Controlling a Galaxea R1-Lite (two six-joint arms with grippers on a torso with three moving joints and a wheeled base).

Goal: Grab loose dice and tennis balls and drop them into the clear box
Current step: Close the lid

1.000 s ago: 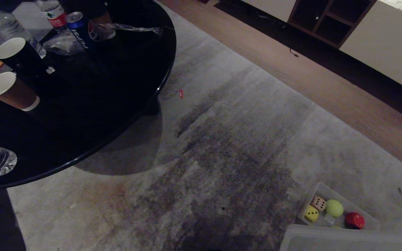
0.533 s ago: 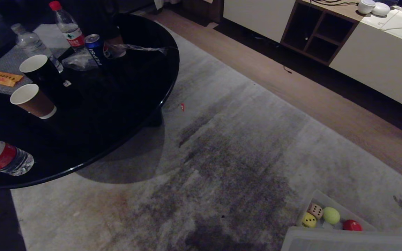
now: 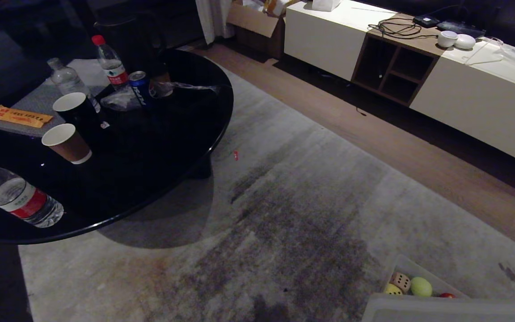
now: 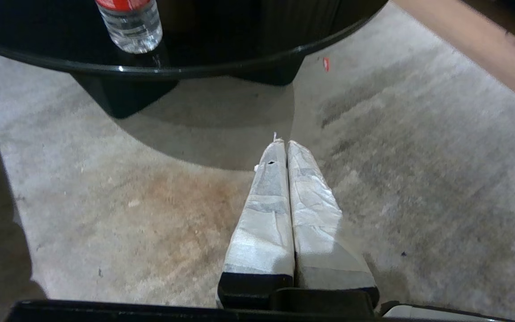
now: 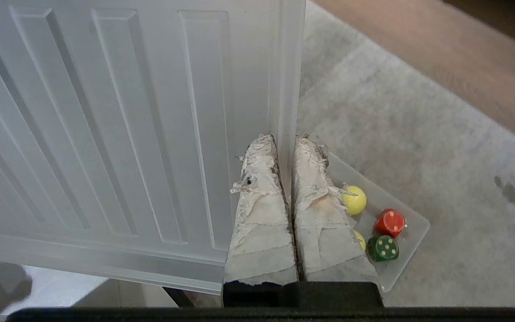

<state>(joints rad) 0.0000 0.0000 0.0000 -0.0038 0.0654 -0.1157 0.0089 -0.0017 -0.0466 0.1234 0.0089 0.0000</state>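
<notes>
The clear box (image 3: 434,278) sits on the carpet at the lower right of the head view. Inside it lie a cream die (image 3: 400,281), a yellow die (image 3: 392,290) and a tennis ball (image 3: 420,286). In the right wrist view my right gripper (image 5: 286,138) is closed on the rim of the ribbed clear lid (image 5: 411,241). A tennis ball (image 5: 355,200) lies just beside its fingers, and another yellow piece is half hidden under them. My left gripper (image 4: 284,142) is shut and empty above bare carpet. Neither gripper shows in the head view.
A flat ribbed clear lid (image 5: 128,134) is held up by my right gripper, partly covering the box. A red die (image 5: 390,222) and a green die (image 5: 383,248) share the box. A black round table (image 3: 186,147) with cups and bottles stands at left. A white cabinet (image 3: 472,94) lines the far wall.
The head camera has tilted up: the whole scene slid down the picture and more of the cabinet came into view. The box and its contents have not moved.
</notes>
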